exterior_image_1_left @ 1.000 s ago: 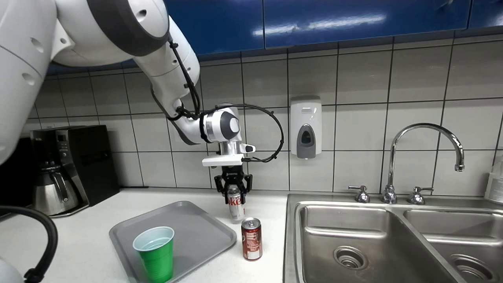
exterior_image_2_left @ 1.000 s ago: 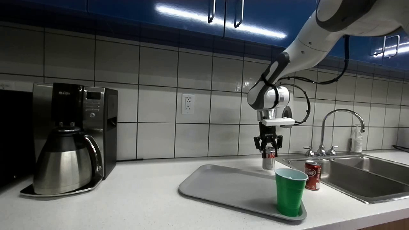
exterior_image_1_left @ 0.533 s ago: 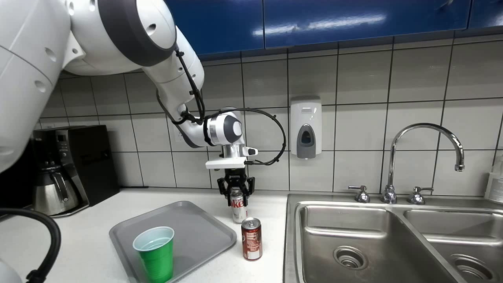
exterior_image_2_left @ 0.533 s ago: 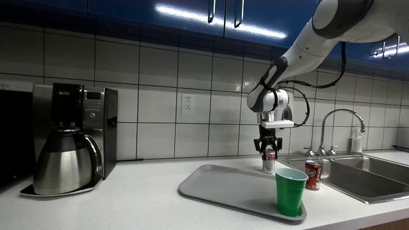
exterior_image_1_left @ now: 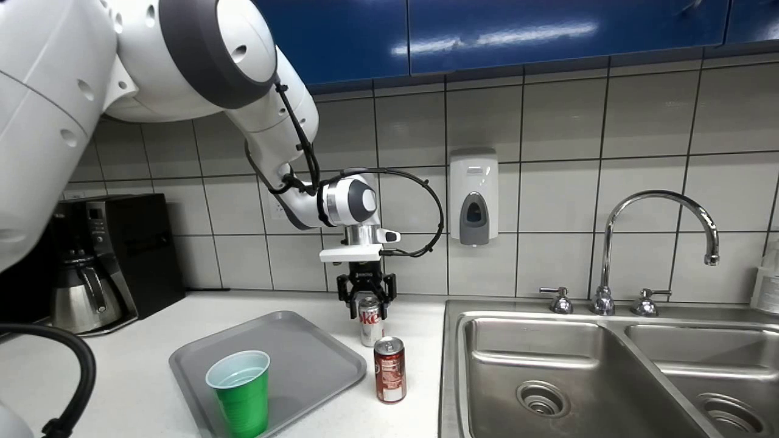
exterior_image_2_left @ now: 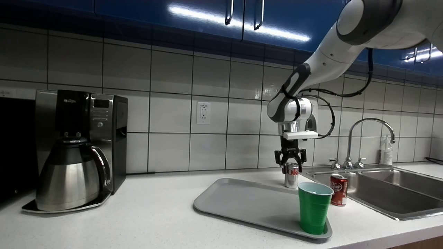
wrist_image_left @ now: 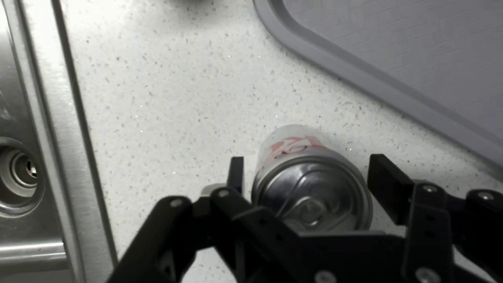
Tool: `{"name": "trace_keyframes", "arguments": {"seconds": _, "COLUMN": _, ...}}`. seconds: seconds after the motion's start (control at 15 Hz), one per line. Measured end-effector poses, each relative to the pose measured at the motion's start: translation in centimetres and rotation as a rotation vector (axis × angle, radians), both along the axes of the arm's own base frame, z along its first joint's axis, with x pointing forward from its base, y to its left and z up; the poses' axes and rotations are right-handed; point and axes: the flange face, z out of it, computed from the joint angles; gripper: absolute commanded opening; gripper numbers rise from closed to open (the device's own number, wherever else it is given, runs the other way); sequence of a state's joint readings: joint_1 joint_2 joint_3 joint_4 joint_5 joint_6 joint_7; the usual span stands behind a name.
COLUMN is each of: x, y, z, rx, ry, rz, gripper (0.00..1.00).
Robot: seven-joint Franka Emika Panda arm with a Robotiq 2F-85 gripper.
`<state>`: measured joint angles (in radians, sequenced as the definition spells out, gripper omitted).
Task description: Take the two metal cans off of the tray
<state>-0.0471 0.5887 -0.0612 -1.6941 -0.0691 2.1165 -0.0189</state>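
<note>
– Can you read the silver can point(exterior_image_2_left: 291, 180)?

– Partly. Between them, the exterior views give red letters, "ke" and "OK". The red-brown can point(exterior_image_2_left: 339, 190) shows most of "Dr Pepper" in an exterior view. The coffee maker point(exterior_image_2_left: 79, 128), well apart from the tray point(exterior_image_2_left: 249, 200), carries script too small to read.

– Where are the cans?

– Off the tray, upright on the tabletop point(exterior_image_2_left: 155, 221), between tray and steel sink point(exterior_image_1_left: 451, 365): the silver beside the tray's edge, the red-brown by its rounded corner. Both exterior views show a green cup point(exterior_image_2_left: 313, 214) standing on the tray.

– And the pincer point(wrist_image_left: 310, 181)?

– Spread wide around the silver can; in the wrist view, speckled tabletop shows between one fingertip and the can's round metal top. Whether the opposite fingertip touches, I can't tell.
</note>
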Motion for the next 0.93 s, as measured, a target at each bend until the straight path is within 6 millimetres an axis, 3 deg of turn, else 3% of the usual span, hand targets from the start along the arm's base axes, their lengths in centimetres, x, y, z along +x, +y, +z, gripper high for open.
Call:
{"name": "trace_keyframes", "arguments": {"seconds": 0.33, "x": 0.1, "y": 0.0, "z": 0.7, "rx": 0.003, "ry": -0.007, "rz": -0.003, "gripper": 1.00}}
{"name": "trace_keyframes", "arguments": {"seconds": 0.93, "x": -0.2, "y": 0.0, "z": 4.7, "rx": 0.002, "ry": -0.059, "rz": -0.004, "gripper": 1.00}}
